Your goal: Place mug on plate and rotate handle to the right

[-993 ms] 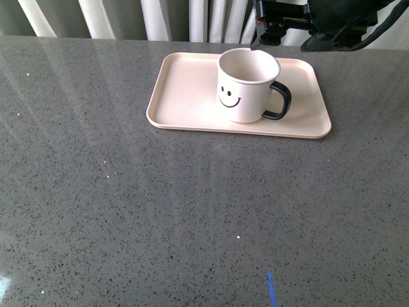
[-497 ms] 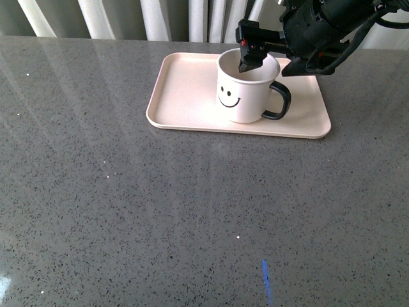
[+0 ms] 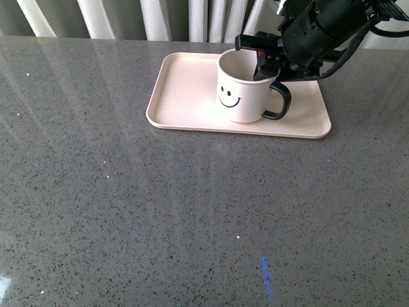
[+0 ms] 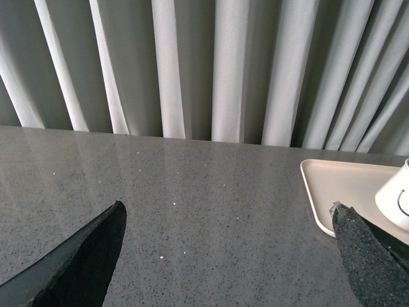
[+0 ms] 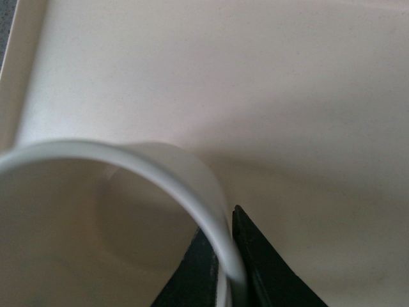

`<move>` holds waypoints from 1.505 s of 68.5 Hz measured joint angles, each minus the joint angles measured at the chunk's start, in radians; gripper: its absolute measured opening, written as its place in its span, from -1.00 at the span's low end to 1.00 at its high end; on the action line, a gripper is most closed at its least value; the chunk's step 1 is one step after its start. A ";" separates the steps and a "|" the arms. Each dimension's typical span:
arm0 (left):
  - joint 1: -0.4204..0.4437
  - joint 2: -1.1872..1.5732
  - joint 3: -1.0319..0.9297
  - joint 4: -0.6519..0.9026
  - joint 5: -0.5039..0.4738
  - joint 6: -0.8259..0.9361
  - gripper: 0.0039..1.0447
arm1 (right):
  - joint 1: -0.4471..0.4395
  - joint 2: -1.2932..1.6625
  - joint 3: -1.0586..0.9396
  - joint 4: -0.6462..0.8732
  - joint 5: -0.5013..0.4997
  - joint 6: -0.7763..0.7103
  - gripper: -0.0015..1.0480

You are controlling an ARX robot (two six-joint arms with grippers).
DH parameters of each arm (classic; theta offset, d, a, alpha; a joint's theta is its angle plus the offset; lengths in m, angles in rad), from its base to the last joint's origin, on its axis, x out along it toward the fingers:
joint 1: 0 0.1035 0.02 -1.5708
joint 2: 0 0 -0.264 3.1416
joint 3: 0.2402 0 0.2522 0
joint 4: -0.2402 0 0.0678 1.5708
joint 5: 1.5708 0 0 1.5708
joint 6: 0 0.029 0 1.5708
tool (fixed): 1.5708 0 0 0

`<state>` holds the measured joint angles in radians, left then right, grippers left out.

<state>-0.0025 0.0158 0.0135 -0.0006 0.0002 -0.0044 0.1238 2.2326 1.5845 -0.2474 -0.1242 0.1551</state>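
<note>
One mug [image 3: 245, 89] upright on plate [image 3: 185, 96], handle [image 3: 282, 102] rightward, right gripper [image 3: 267, 69] pinching its rim (left gripper [image 4: 227, 206] spread)

The left claw [image 4: 227, 208] hangs wide open over the gray tabletop [image 4: 192, 192]. The pink plate [image 4: 335, 184] holds the white mug [image 4: 397, 199], with white curtains [image 4: 192, 64] behind.

An indoor tabletop setup, room type unclear: grey speckled stone counter [image 3: 192, 211] backed by pale pleated curtains [image 4: 230, 64].
</note>
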 joint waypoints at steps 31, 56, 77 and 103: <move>0.000 0.000 0.000 0.000 0.000 0.000 0.83 | -0.046 -0.069 0.061 -0.117 -0.089 -0.182 -0.97; 0.000 0.000 0.000 0.000 0.000 0.000 0.83 | -0.055 -0.033 0.169 -0.256 -0.101 -0.583 -0.97; 0.000 0.000 0.000 0.000 0.000 0.000 0.83 | -0.044 0.062 0.253 -0.299 -0.104 -0.702 -0.97; 0.000 0.000 0.000 0.000 0.000 0.000 0.83 | -0.032 0.139 0.335 -0.344 -0.097 -0.725 -0.97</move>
<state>-0.0025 0.0158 0.0135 -0.0006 0.0002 -0.0044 0.0914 2.3714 1.9198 -0.5919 -0.2207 -0.5697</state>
